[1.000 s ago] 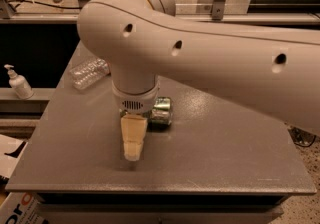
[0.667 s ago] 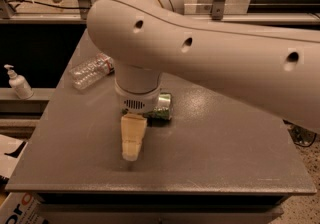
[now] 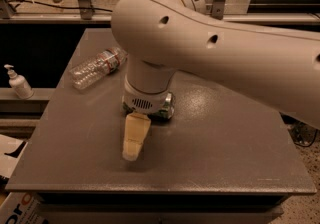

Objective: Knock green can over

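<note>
The green can (image 3: 168, 108) sits on the grey table (image 3: 225, 148) near its middle. Only a sliver of green side and silver end shows past the right of my white wrist housing, and a bit of green past the left, so I cannot tell whether it stands or lies. My gripper (image 3: 131, 153) points down and toward the front, its tan tip low over the table, just front-left of the can. The big white arm crosses the view from the right and hides most of the can.
A clear plastic bottle (image 3: 97, 68) lies on its side at the table's back left. A white pump dispenser (image 3: 19, 83) stands on a ledge off the table's left. Metal frame posts stand behind the table.
The arm has swung to the right across the view. The wrist housing now covers more of the can, and the gripper tip has stayed front-left of it.
</note>
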Motion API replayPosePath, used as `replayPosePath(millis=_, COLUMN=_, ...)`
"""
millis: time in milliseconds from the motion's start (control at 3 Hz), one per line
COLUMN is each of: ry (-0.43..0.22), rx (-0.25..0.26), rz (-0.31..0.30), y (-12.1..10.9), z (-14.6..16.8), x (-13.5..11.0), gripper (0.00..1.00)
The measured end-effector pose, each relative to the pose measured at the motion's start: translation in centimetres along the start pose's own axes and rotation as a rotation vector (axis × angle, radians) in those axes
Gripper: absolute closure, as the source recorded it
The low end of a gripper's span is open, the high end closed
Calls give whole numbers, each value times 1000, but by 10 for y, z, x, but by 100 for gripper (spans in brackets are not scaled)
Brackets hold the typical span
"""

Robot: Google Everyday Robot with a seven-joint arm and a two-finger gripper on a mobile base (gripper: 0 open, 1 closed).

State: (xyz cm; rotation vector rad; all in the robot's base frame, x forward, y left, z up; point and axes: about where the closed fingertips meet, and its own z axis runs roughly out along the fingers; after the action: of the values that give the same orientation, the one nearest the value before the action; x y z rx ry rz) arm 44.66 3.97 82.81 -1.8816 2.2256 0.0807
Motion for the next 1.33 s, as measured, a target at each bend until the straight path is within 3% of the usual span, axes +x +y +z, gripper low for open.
replayPosePath(millis=667, ry=-120, rx=-1, rz=65, y=-8, z=-8, x=-1, gripper=0)
replayPosePath(millis=1333, ry=-351, rx=31, rz=187, y=-24, z=-22, x=22, gripper=0)
